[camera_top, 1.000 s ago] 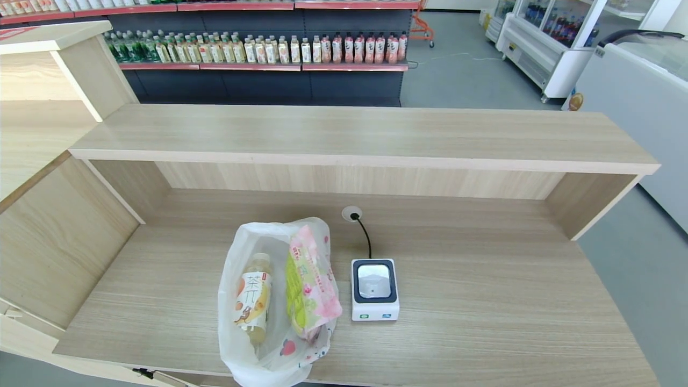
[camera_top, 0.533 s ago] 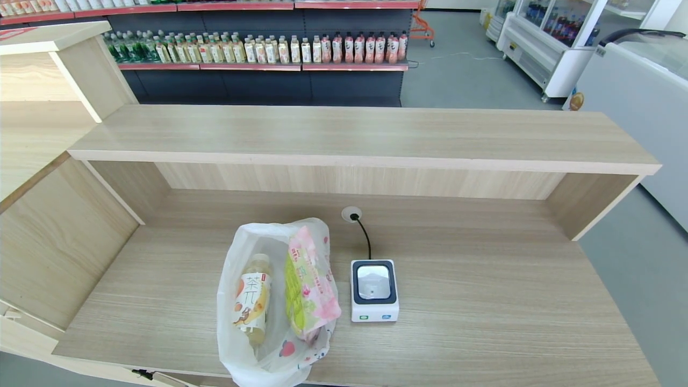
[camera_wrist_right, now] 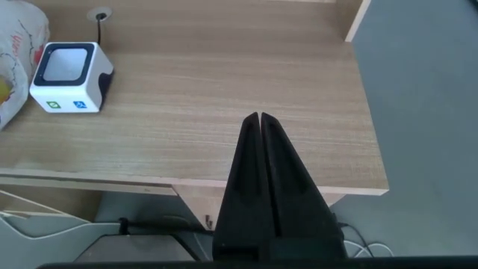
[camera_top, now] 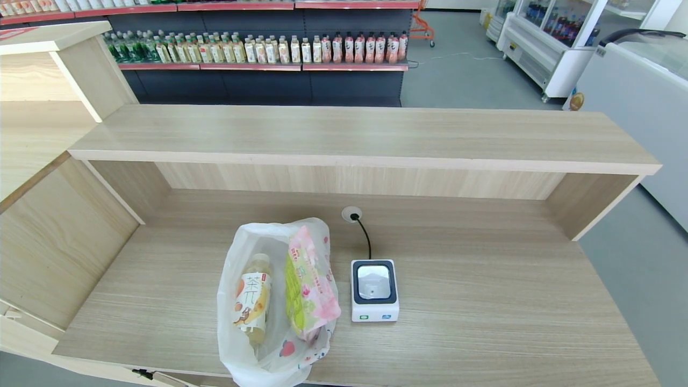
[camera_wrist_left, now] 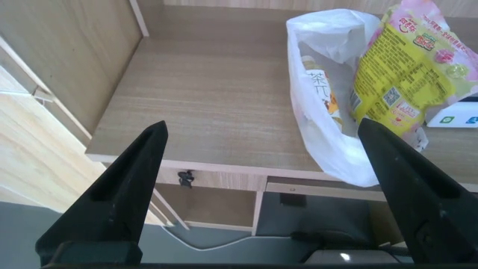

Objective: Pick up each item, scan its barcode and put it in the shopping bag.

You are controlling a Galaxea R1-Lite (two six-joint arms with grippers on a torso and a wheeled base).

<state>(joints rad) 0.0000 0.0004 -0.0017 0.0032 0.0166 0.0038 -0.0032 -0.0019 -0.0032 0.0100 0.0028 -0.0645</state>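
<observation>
Shopping bag (camera_top: 228,322) lies at lower centre of the head view on the desk (camera_top: 484,312), holding a bottle (camera_top: 251,298) and a snack pack (camera_top: 309,285); a scanner (camera_top: 374,290) sits just right of it. Left wrist view: left gripper (camera_wrist_left: 263,127) spread wide open. Right wrist view: right gripper (camera_wrist_right: 258,116) closed, fingers pressed together.

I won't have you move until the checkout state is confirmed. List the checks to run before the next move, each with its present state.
1. Tea bottle inside the shopping bag: ok.
2. Snack pack inside the bag: ok.
3. Both barcodes scanned: cannot tell.
4. Scanner flat on the counter, window uncovered, beside the bag: ok.
5. Left gripper free, jaws open, holding nothing: ok.
6. Right gripper ready to grasp: not ok, jaws shut.
</observation>
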